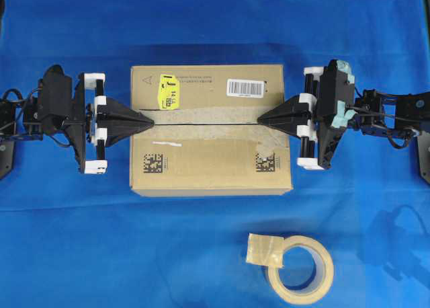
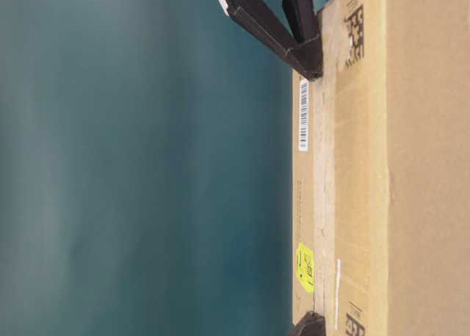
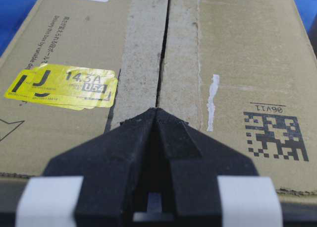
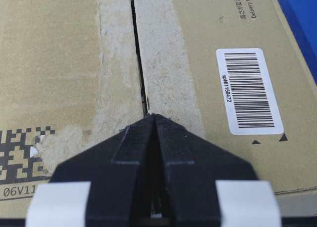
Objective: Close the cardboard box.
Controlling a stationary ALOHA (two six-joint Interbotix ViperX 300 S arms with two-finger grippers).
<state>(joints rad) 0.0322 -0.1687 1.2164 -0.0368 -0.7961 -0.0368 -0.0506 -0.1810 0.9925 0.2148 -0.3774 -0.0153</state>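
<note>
The cardboard box (image 1: 209, 157) lies in the middle of the blue cloth with its two long top flaps folded flat, meeting at a narrow centre seam (image 3: 163, 53) lined with old tape. It carries a yellow sticker (image 1: 168, 91), a white barcode label (image 1: 245, 87) and black square codes. My left gripper (image 1: 151, 122) is shut, its tip resting over the seam at the box's left end. My right gripper (image 1: 261, 119) is shut, its tip over the seam at the right end. Both tips also show in the wrist views, the left gripper (image 3: 157, 109) and the right gripper (image 4: 152, 115).
A beige tape roll (image 1: 299, 267) with a loose tab lies on the cloth in front of the box, right of centre. Blue cloth (image 1: 80, 241) surrounds the box. The table-level view shows the box's side (image 2: 411, 167) and both gripper tips on top.
</note>
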